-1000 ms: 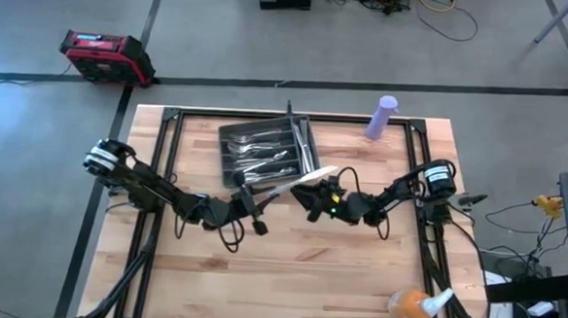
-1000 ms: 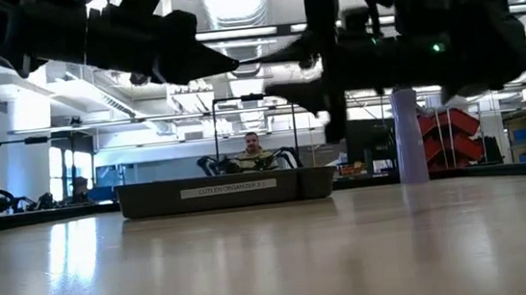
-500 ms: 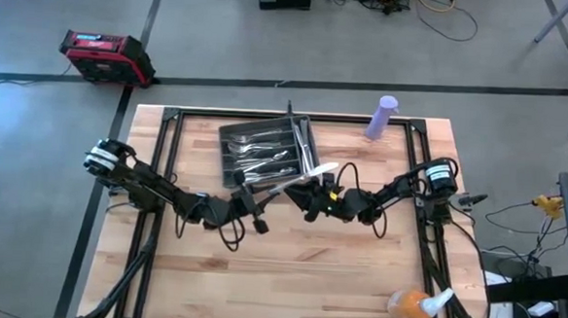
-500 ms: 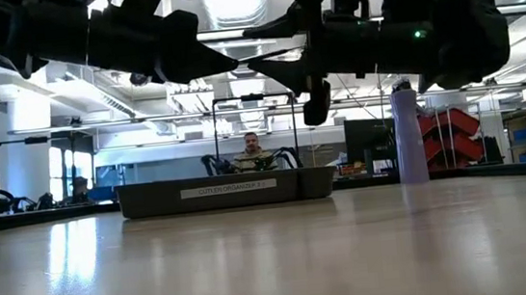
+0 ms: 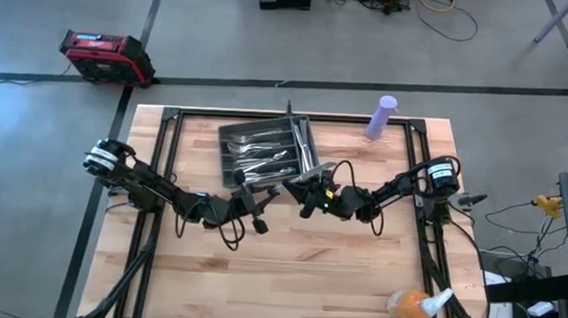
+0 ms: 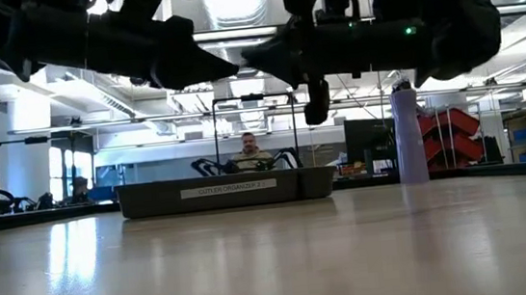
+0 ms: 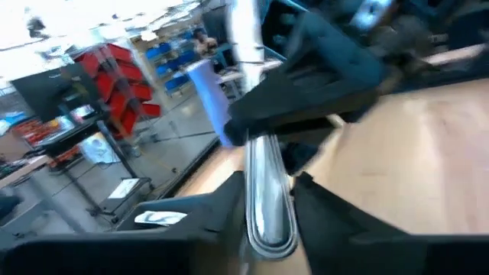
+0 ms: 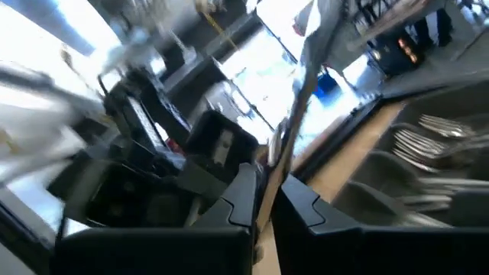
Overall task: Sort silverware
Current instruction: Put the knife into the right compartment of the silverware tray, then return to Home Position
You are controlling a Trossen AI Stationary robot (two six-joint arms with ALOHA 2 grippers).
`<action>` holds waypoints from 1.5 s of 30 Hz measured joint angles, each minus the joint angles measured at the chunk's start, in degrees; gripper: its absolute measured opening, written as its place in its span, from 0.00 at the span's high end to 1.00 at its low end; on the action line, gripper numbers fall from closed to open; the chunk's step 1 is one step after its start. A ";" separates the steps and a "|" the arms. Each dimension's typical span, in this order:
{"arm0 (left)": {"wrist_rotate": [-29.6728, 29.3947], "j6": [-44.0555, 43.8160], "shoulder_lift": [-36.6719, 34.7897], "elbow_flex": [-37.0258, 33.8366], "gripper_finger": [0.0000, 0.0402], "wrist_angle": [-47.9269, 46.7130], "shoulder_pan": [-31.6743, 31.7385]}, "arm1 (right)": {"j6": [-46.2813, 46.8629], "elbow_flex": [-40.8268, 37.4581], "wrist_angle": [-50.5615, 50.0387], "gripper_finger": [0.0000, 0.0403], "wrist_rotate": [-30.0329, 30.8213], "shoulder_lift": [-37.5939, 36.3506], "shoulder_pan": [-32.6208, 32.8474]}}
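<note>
Wooden tabletop, both arms meeting above its middle over one slim piece of silverware.

One shiny piece of silverware (image 5: 297,182) hangs in the air just in front of the dark tray (image 5: 231,137), gripped at one end and partway along (whether it is a knife or a spoon handle cannot be told): the left gripper (image 5: 263,195) is clamped on one end, its fingers (image 7: 221,210) pressed to either side of the metal, and the right gripper (image 5: 302,192) is clamped partway along it, fingers (image 8: 243,200) closed around the thin edge. More forks and other pieces (image 5: 263,153) lie in the tray's compartments. A lilac bottle (image 5: 382,116) stands upright near the table's far right corner, an orange spray bottle (image 5: 415,303) lies at the near right edge, and a red case (image 5: 104,56) sits on the floor beyond.
</note>
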 joint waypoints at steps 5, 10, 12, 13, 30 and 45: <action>0.58 -0.59 -1.47 -0.33 0.43 -1.83 -0.25 | 0.89 0.69 -22.57 0.99 -5.38 -8.27 -4.51; -1.00 -3.97 -1.88 -0.44 0.29 -5.11 -0.27 | -4.24 8.09 -56.12 1.00 -12.10 -17.67 -12.86; -1.10 -6.02 -1.89 -0.48 0.28 -7.26 -0.27 | -8.14 15.26 -72.96 1.00 -16.34 -19.06 -17.25; -1.10 -7.18 -1.89 -0.48 0.29 -8.55 -0.24 | -9.93 19.43 -81.20 1.00 -18.08 -19.06 -19.35; -0.01 -14.98 -1.89 -0.56 0.56 -13.19 -7.39 | -17.58 44.95 -122.29 1.00 -42.94 2.95 -34.13; -1.27 -17.42 -1.89 -0.81 0.69 -13.61 -9.80 | -19.64 44.92 -126.42 0.62 -39.64 2.98 -34.23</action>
